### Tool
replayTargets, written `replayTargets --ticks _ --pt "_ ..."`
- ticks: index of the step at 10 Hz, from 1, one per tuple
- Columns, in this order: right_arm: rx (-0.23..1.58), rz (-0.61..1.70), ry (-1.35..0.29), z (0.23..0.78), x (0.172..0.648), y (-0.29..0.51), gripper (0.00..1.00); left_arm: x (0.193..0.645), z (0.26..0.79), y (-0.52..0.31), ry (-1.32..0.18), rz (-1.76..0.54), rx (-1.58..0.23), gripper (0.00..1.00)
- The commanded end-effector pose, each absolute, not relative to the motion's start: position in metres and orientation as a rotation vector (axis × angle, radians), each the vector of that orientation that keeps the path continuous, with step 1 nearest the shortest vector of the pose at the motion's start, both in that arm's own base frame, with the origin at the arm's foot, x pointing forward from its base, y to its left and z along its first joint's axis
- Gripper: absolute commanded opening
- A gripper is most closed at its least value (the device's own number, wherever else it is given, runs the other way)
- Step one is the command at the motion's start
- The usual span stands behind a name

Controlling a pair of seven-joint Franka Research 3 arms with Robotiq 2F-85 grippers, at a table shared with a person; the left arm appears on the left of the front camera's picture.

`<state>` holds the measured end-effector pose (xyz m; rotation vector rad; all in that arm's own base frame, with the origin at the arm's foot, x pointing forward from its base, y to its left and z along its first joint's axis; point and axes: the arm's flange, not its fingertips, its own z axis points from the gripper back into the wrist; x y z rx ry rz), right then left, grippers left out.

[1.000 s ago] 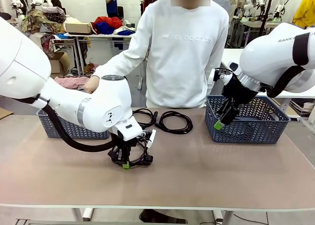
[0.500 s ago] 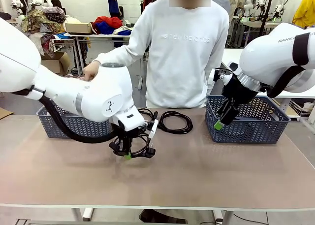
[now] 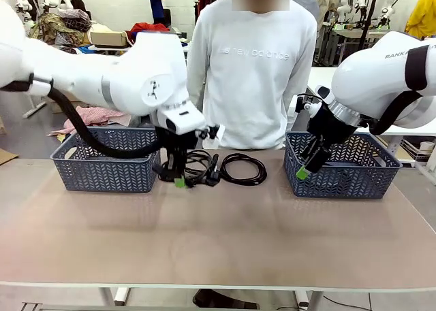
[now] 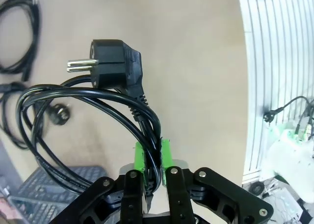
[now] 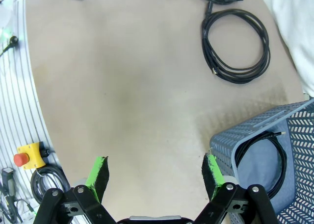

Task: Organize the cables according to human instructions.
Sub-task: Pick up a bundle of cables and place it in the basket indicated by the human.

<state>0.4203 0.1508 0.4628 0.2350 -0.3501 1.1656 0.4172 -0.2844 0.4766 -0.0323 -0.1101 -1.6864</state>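
carrying one coiled cable [image 4: 88, 92] in the left gripper [image 3: 178, 182]: pads pinched tight on a couple of strands at one side of the loop, the rest hanging free above the table [image 3: 225, 243] with the plug [image 4: 115, 62] sticking out at the far end. it hangs just right of the left basket [image 3: 102, 171], near its corner, over the far middle of the table. right gripper [image 3: 304, 169] is spread wide and empty, parked at the near rim of the right basket [image 3: 354, 182], which already has one cable [image 5: 284, 160] in it. two more coils lie loose on the table in front of the person [image 3: 252, 73], close to the one we hold. our worries: the grip is off-centre on thin round cord, so a quick swing could let strands slide out or the loop open up. the dangling plug could hook a basket rim or snag a loose coil and drag it. we also can't tell from here which basket the person wants, so a wrong drop is possible. we'd judge a slow, high move safest.
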Motion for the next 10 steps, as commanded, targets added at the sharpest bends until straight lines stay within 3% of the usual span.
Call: replayTargets --ticks 1,7,10 --pt "0.23 1.153 -0.349 0.464 0.42 0.151 1.0 0.448 0.497 -0.266 -0.135 -1.659 -0.028 0.01" --pt "0.23 1.153 -0.349 0.464 0.42 0.151 1.0 0.51 0.53 -0.19 -0.175 -1.531 -0.053 0.01" --pt "0.23 1.153 -0.349 0.464 0.42 0.151 1.0 0.506 0.522 -0.192 -0.181 -1.528 -0.025 0.01"
